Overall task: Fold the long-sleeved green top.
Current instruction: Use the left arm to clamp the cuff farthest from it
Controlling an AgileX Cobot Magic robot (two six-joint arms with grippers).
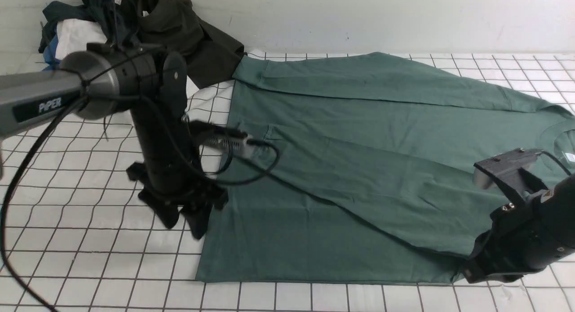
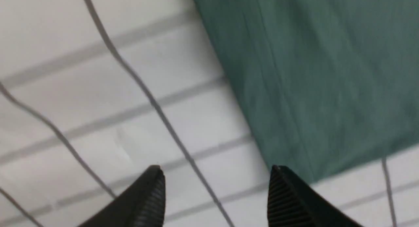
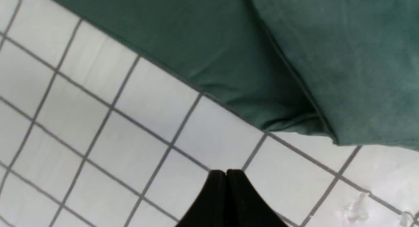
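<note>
Lying flat on white grid-lined table (image 1: 90,258): large sea-green cotton long-sleeved top (image 1: 359,168), one layer folded over, collar at right. At its left edge: left gripper (image 1: 182,223), jaws parted, empty. By its front right corner: right gripper (image 1: 467,271), tips pressed together, gripping nothing.

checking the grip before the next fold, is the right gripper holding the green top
No, the right gripper is shut on nothing over the white grid surface, clear of the green top.

I see a white tabletop (image 1: 90,258) ruled in a dark grid, running up to a plain white wall (image 1: 359,15). A heap of dark clothes (image 1: 179,33) lies against that wall. Lighting is even.
</note>
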